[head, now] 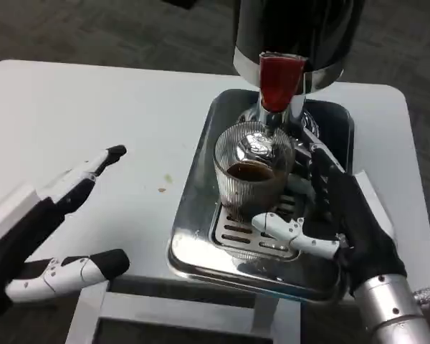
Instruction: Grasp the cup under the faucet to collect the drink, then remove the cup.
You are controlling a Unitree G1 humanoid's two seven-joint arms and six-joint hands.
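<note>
The cup (252, 174) is clear ribbed glass with vertical lines all round and dark brown drink inside. It sits on a shiny silver tray (193, 236) with a slotted grate. The faucet (278, 82) handle is bright red against a glossy black and chrome dispenser (297, 29). White table (93, 107) with a couple small brownish spots, dark grey carpet (72, 29) behind.

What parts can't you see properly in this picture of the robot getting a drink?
- Dispenser: its top is cut off by the upper edge of the head view.
- Right hand: whether its fingers touch the cup is unclear; the cup hides the contact.
- Faucet: any flow is lost in glare.
- Left hand: its forearm runs off the left edge.
</note>
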